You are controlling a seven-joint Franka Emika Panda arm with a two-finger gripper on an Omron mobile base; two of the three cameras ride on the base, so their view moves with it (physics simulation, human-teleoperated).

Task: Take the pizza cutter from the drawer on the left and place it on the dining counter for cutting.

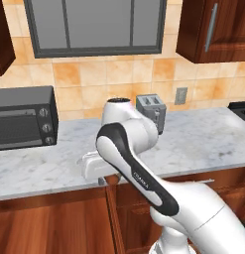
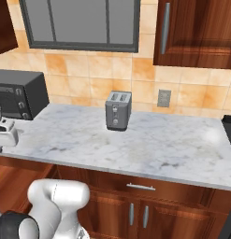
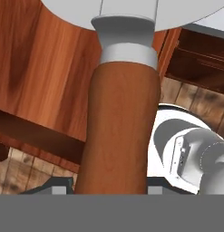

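Already lifted: the pizza cutter is out of the drawer and in the gripper, with delivery not yet made.

Largest first: the marble worktop against the tiled wall, carrying the microwave and toaster, is not the dining counter, so I judge the carry and set-down are left. The arm reaches down in front of the dark wood cabinets. In the hand view the jaws clamp the cutter's reddish-brown handle, with the silver wheel blade at the top.
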